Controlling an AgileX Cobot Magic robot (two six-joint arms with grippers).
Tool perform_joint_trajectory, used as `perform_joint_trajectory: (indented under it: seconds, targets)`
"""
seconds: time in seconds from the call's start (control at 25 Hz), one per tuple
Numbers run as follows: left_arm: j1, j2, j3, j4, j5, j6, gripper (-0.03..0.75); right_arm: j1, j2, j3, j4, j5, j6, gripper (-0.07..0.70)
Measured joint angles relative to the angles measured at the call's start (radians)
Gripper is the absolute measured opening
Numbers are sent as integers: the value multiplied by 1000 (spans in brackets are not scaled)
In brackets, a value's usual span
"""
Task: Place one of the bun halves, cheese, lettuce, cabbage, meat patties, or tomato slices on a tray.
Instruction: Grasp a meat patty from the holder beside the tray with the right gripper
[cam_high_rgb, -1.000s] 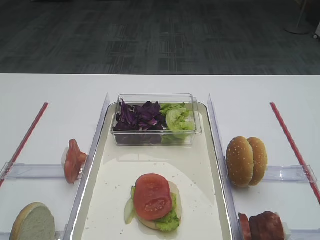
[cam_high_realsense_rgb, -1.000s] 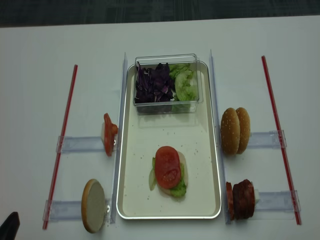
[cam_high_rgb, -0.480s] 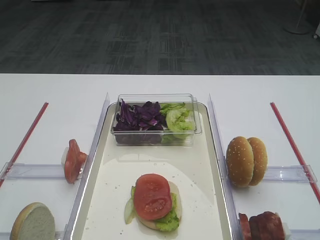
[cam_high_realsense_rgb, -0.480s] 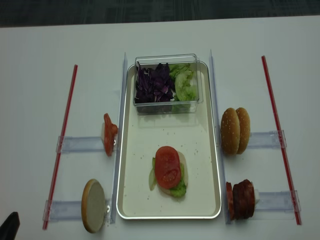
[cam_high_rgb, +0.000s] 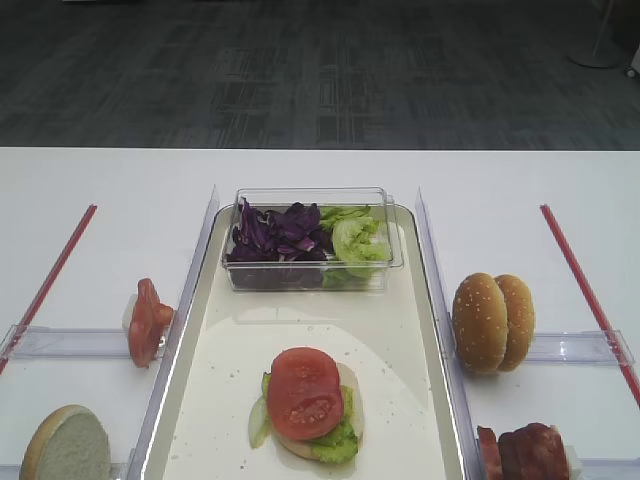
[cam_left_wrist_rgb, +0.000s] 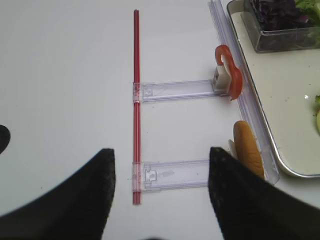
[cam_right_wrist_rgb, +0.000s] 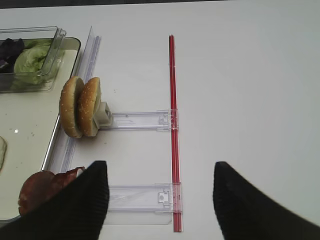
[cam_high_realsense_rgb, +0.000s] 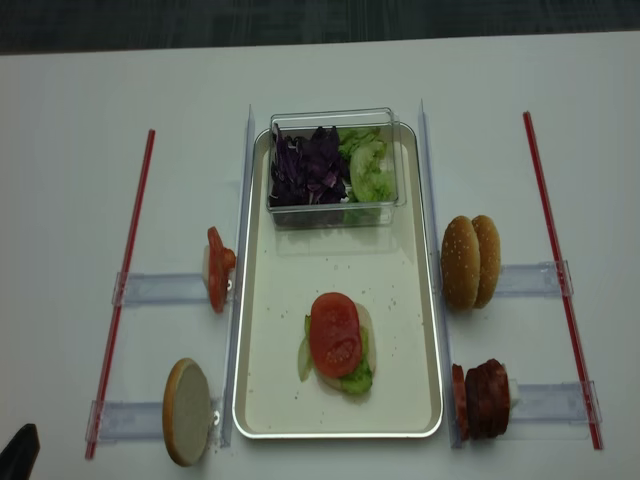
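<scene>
- Large cream-white rectangular tray (cam_high_realsense_rgb: 420, 330) with raised shiny rim sits mid-frame on the white worktop (cam_high_realsense_rgb: 70, 200). Compared with the views of a second ago, nothing on it has shifted.
- Lower centre of the tray: a stack with a bright red seeded tomato slice (cam_high_realsense_rgb: 335, 333) on top, pale green crinkled lettuce (cam_high_realsense_rgb: 356, 379) showing beneath, and a pale round base at the edges, probably a bun half.
- Upper end of the tray: small clear plastic box (cam_high_realsense_rgb: 335, 205) holding dark purple shredded cabbage (cam_high_realsense_rgb: 308, 168) at its left and more lettuce at its right.
- Right of the tray: two golden-brown sesame-topped bun halves (cam_high_realsense_rgb: 472, 261) standing on edge; below them the pinkish-brown meat patties (cam_high_realsense_rgb: 482, 400), also on edge, untouched.
- Left of the tray: a spare tomato slice (cam_high_realsense_rgb: 216, 269) upright in its holder; a pale cut-faced bun half (cam_high_realsense_rgb: 188, 412) at lower left.
- Right gripper (cam_right_wrist_rgb: 159, 200): released, jaws spread wide, empty, hanging over bare worktop right of the patties.
- Left gripper (cam_left_wrist_rgb: 160, 200): likewise released and empty, over the worktop left of the tray.
- Reading: no change means no pick is under way; a patty looks the likely next layer, nearest the right gripper.
</scene>
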Motion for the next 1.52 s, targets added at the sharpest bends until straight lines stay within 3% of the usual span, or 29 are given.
perform_joint_trajectory:
  seconds: [0.56, 0.92, 1.24, 1.52]
  targets:
    - [0, 0, 0, 0, 0, 0, 380, 0, 0, 0, 2, 2, -6, 480]
    - [0, 0, 0, 0, 0, 0, 380, 0, 132, -90, 3, 40, -6, 480]
    - [0, 0, 0, 0, 0, 0, 380, 0, 255, -168, 22, 138, 18, 480]
    - [0, 0, 0, 0, 0, 0, 380, 29, 372, -193, 41, 142, 39, 480]
